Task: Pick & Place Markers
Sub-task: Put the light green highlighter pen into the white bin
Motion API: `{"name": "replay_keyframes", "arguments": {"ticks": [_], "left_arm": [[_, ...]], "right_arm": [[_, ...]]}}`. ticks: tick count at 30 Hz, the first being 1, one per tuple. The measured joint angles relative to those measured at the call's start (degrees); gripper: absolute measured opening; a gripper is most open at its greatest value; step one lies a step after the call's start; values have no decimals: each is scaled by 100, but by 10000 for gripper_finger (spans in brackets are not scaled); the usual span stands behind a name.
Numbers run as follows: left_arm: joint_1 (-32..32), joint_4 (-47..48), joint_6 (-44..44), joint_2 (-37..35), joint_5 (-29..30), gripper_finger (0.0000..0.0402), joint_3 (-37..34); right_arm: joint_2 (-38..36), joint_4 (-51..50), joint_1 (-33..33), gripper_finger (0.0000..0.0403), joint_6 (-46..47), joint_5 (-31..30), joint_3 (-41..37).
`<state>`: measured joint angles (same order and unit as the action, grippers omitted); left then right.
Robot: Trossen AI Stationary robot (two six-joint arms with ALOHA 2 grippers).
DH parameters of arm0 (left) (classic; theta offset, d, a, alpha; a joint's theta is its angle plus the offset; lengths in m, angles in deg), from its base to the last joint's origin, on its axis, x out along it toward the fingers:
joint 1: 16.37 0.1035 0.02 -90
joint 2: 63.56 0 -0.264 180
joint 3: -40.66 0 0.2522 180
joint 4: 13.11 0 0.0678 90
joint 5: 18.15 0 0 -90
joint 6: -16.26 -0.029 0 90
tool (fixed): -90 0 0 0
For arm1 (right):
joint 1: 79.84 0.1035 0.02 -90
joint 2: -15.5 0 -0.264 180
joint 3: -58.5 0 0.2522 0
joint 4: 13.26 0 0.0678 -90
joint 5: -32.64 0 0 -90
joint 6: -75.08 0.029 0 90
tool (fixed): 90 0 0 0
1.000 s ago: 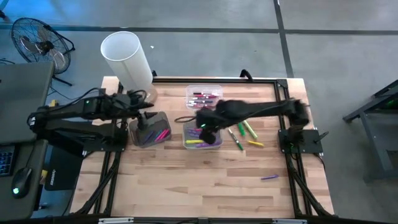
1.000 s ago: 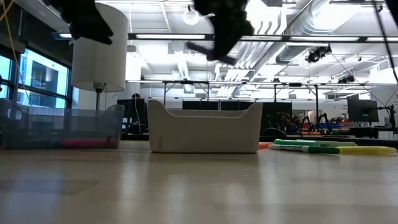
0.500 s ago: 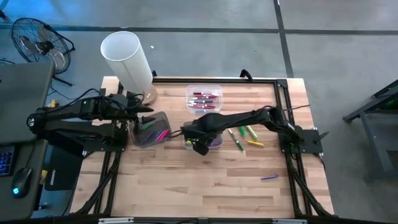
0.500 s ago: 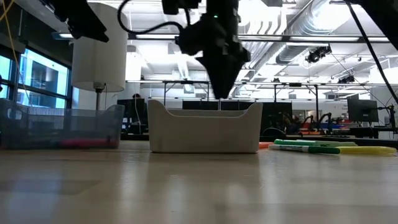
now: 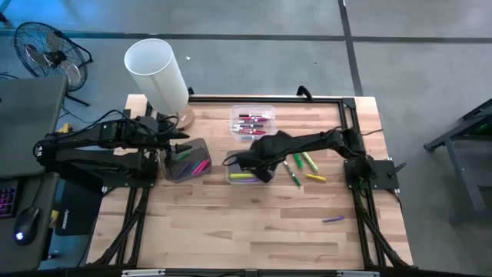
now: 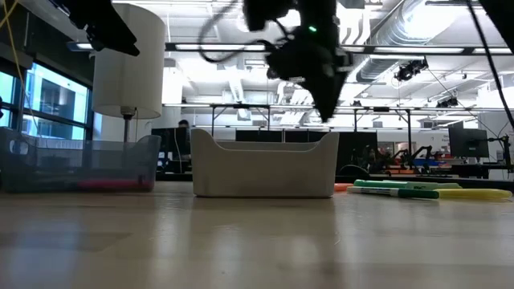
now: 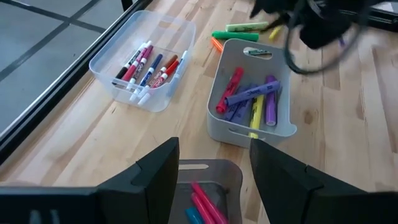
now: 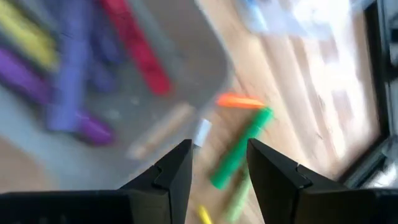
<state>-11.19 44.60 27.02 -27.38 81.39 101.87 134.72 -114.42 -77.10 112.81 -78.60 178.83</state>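
Observation:
Several markers lie in a white bin [image 5: 250,175] [image 7: 252,99], purple, yellow and red. More lie loose on the table to its right: green ones [image 5: 296,165] [image 8: 239,155], an orange one [image 8: 239,101], a yellow one [image 5: 316,178] and a purple one [image 5: 332,219] nearer the front. My right gripper [image 5: 259,164] [image 6: 325,108] [image 8: 214,180] hangs open and empty just above the white bin's right end. My left gripper [image 5: 177,140] [image 7: 214,180] is open over a grey bin [image 5: 188,163] that holds pink markers [image 7: 202,205].
A clear tray [image 5: 252,121] [image 7: 143,62] with red and white markers stands behind the white bin. A tall white tube [image 5: 157,71] stands at the far left corner. The near half of the wooden table [image 5: 254,231] holds only the purple marker.
My right gripper came down toward the left end of the white bin, then rose a little and swung toward the table's right, over the bin's right end. My left arm shifted slightly.

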Motion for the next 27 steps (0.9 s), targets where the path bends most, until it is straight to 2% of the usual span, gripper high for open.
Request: {"name": "replay_keyframes", "arguments": {"ticks": [5, 9, 14, 20, 27], "left_arm": [[8, -5, 110, 0, 22, 192, 0], [8, -14, 174, 0, 222, 192, 0], [8, -74, 304, 2, 568, 192, 0], [8, -117, 327, 4, 741, 192, 0], [8, -356, 454, 7, 814, 192, 0]], "right_arm": [[-1174, 930, -306, 141, 211, 123, -1663], [-2238, 2110, -639, 141, 547, 646, -3223], [-3161, 2712, -958, 141, 1133, 1127, -4797], [-3425, 3089, -1079, 141, 1239, 1472, -5780], [-3386, 3780, -1170, 142, 1320, 1523, -6578]]}}
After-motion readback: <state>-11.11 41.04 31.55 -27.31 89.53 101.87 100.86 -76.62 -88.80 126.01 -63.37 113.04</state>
